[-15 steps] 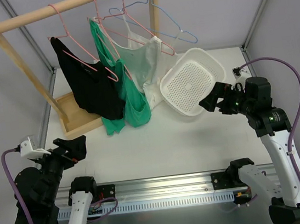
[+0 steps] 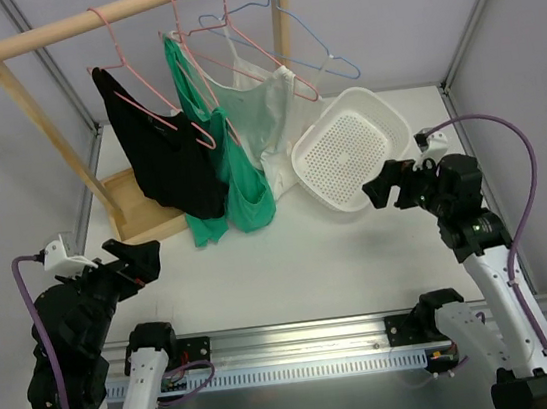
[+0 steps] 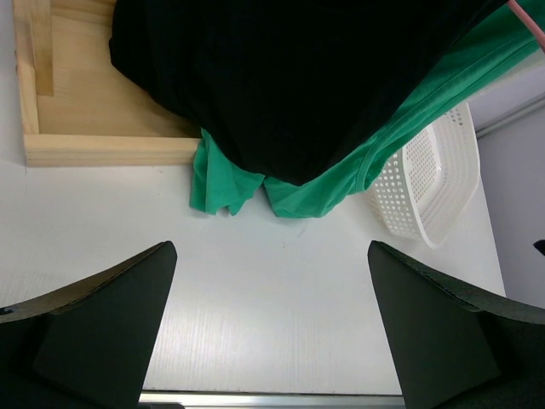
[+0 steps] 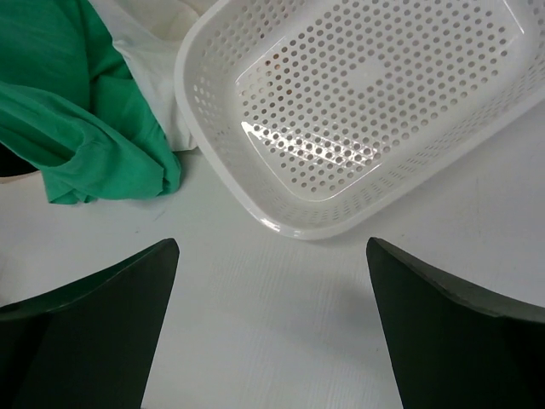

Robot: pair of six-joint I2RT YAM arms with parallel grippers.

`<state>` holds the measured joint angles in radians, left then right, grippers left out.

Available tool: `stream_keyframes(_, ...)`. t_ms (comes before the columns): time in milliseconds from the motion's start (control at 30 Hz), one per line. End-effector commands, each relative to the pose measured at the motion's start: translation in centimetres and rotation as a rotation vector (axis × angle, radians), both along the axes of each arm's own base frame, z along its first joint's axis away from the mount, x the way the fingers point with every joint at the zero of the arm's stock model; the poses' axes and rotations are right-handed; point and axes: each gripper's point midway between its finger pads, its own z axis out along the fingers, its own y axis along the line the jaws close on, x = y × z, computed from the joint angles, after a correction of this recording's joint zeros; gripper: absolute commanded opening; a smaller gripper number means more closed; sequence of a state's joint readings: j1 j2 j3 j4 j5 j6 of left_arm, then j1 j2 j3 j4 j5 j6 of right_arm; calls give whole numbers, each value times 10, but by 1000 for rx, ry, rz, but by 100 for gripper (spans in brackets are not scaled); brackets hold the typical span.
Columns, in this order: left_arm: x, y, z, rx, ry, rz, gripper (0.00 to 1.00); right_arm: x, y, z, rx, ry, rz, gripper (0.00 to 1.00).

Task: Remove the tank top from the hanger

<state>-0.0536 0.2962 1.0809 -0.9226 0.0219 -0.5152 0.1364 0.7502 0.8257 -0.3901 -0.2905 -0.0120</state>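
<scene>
Your left arm (image 2: 68,327) sits raised at the surface's near-left corner and your right arm (image 2: 460,205) by its right edge; both jaws are spread wide, holding nothing. The black tank top (image 2: 163,169) hangs on a thin pink wire hanger (image 2: 207,141) from the wooden rail (image 2: 127,12) at far left, with a perforated white basket (image 2: 352,149) further right.

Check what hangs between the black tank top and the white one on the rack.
The green tank top hangs between the black tank top and the white tank top, overlapping both. The top external view shows it.
</scene>
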Motion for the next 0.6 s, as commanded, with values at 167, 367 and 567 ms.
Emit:
stream_keyframes(167,8,-4,14,13,-40,-31,99,40,14,-12,-157,-239,109,99)
stream_keyframes(367,8,-4,17,26,-52,-38,99,52,49,-24,-224,-278,293,99)
stream_keyframes(567,10,-2,22,41,-57,-33,99,59,82,-35,-222,-233,414,96)
